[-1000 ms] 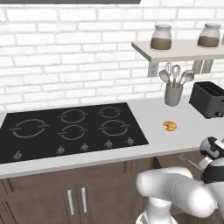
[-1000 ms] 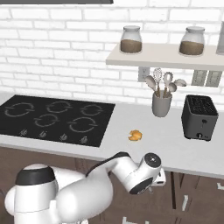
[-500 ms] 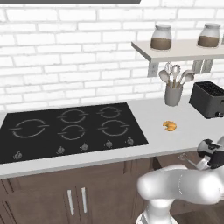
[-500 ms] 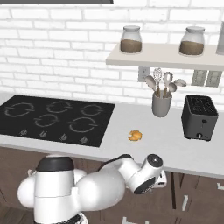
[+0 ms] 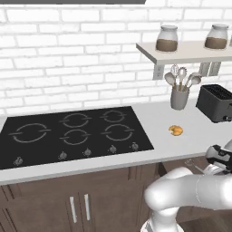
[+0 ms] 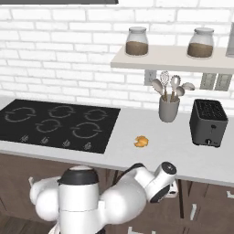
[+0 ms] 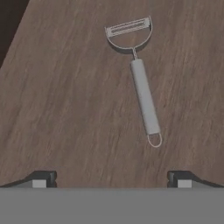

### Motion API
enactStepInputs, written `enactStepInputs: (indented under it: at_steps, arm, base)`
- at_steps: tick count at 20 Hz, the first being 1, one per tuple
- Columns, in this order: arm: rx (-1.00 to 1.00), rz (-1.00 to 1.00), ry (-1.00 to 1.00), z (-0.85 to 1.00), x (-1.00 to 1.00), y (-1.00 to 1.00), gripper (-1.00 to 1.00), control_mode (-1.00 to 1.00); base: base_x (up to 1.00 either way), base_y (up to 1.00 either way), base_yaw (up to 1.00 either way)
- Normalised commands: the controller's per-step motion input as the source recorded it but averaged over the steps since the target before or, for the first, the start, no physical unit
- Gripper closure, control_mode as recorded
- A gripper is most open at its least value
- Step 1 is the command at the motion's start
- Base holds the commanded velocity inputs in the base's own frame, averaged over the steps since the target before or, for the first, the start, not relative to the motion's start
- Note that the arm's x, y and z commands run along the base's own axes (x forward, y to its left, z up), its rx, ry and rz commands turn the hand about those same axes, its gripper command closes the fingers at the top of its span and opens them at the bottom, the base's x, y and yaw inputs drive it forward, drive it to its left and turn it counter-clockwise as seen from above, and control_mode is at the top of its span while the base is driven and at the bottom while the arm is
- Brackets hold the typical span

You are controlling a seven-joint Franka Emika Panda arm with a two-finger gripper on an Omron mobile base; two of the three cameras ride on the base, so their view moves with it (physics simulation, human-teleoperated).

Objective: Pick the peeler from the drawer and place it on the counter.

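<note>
On the dark wooden floor of the drawer [image 7: 65,109], the peeler [image 7: 140,78] lies flat, apparently untouched, ahead of the spread, empty jaws. Its handle runs roughly lengthwise away from them, slightly slanted, blade head farthest.

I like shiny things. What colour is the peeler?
Silver-grey all over; the peeler shows best in the hand view.

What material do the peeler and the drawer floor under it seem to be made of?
The peeler looks like metal with a dull silver-grey finish: an even grey handle, a thin wire-like loop at its end and a slotted blade. The drawer floor looks like dark brown wood, matte, with fine grain streaks; it could equally be a wood-look laminate.
</note>
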Motion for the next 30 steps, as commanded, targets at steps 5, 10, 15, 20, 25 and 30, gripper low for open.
enactStepInputs:
  at_steps: [5, 10, 15, 20, 25, 30]
  arm:
    - [0.07, 0.02, 0.00, -0.26, 0.16, -0.14, -1.00, -1.00]
    - [0.02, 0.00, 0.00, -0.30, 0.27, 0.00, -1.00, -1.00]
    - [0.00, 0.00, 0.00, -0.43, 0.20, 0.00, -1.00, -1.00]
    - [0.00, 0.00, 0.00, -0.51, 0.05, 0.00, 1.00, -1.00]
    - [0.00, 0.01, 0.00, -0.57, -0.20, -0.22, 1.00, -1.00]
    - [0.00, 0.02, 0.00, -0.78, -1.00, -0.55, 1.00, -1.00]
  base:
    - [0.00, 0.00, 0.00]
    - [0.00, 0.00, 0.00]
    - [0.00, 0.00, 0.00]
    - [0.00, 0.00, 0.00]
    - [0.00, 0.00, 0.00]
    - [0.00, 0.00, 0.00]
